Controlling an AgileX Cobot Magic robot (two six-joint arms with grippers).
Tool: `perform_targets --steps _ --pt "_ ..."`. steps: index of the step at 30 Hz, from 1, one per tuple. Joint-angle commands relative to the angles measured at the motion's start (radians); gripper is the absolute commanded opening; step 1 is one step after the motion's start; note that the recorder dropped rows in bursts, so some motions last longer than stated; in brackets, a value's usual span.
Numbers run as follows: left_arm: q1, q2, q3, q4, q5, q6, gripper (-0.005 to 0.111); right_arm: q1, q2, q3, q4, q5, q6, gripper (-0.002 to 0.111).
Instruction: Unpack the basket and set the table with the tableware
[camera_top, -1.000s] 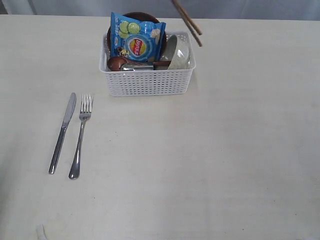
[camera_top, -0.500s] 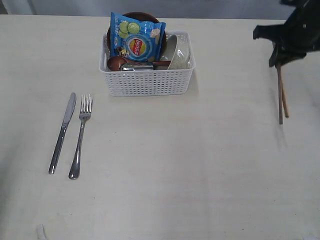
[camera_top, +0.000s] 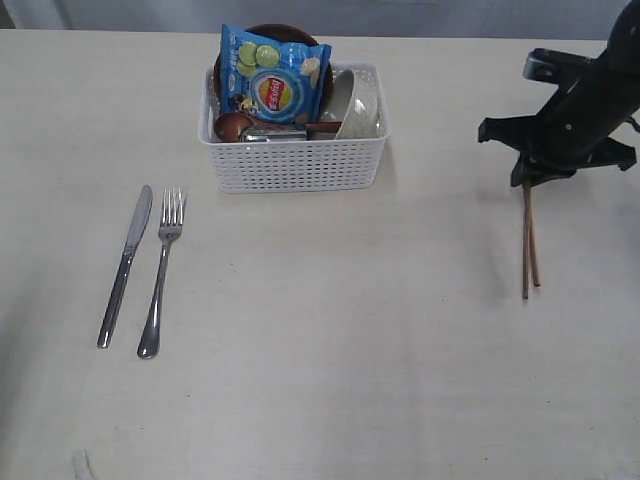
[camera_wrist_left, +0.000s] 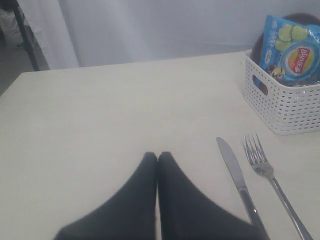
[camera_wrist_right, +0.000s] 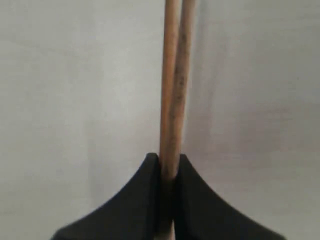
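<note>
Exterior view: right gripper (camera_top: 526, 182) pinches the chopsticks (camera_top: 527, 245) at one end, shafts running toward the table (camera_top: 350, 360)'s near edge.

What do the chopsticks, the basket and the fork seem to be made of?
The chopsticks look like wood: matte brown with darker speckles. The basket is likely plastic: white, moulded lattice of small holes. The fork seems polished steel, given its bright reflections.

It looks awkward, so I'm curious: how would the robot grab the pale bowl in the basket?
Probably by its top rim, coming straight down. The bowl stands on edge at one end of the basket, so the rim is exposed upward, while the basket walls and the chip bag block the sides.
</note>
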Motion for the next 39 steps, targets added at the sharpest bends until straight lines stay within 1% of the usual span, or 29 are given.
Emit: perform_targets --steps 1,2,3,5,7,13,16,18,22,26,31,32,34,39 --pt "-0.006 -0.002 0.002 -0.003 -0.001 -0.002 0.0 0.015 0.033 0.005 0.006 0.003 -0.026 0.015" --pt "-0.006 -0.002 0.002 -0.003 -0.001 -0.002 0.0 0.015 0.036 0.005 0.006 0.003 -0.026 0.022" --pt "-0.006 -0.002 0.002 -0.003 -0.001 -0.002 0.0 0.015 0.037 0.005 0.006 -0.001 -0.026 0.032" --pt "-0.006 -0.002 0.002 -0.003 -0.001 -0.002 0.0 0.015 0.037 -0.002 0.006 -0.003 -0.026 0.044" --pt "-0.006 -0.002 0.002 -0.003 -0.001 -0.002 0.0 0.015 0.033 -0.019 0.006 0.016 -0.026 0.051" --pt "-0.006 -0.002 0.002 -0.003 -0.001 -0.002 0.0 0.016 -0.037 -0.135 0.008 0.139 -0.023 0.052" --pt "-0.006 -0.002 0.002 -0.003 -0.001 -0.002 0.0 0.038 -0.09 -0.205 0.016 0.196 -0.04 0.052" --pt "-0.006 -0.002 0.002 -0.003 -0.001 -0.002 0.0 0.063 -0.122 -0.244 0.065 0.208 -0.089 0.052" --pt "-0.006 -0.002 0.002 -0.003 -0.001 -0.002 0.0 0.158 -0.147 -0.308 0.21 0.215 -0.306 0.052" --pt "-0.006 -0.002 0.002 -0.003 -0.001 -0.002 0.0 0.296 -0.128 -0.376 0.237 0.213 -0.405 0.052" --pt "-0.006 -0.002 0.002 -0.003 -0.001 -0.002 0.0 0.461 -0.038 -0.509 0.175 0.217 -0.436 0.052" --pt "-0.006 -0.002 0.002 -0.003 -0.001 -0.002 0.0 0.509 0.01 -0.562 0.121 0.217 -0.438 0.052" --pt "-0.006 -0.002 0.002 -0.003 -0.001 -0.002 0.0 0.561 0.097 -0.642 0.04 0.233 -0.436 0.052" --pt "-0.006 -0.002 0.002 -0.003 -0.001 -0.002 0.0 0.576 0.27 -0.832 0.022 0.295 -0.39 0.052"
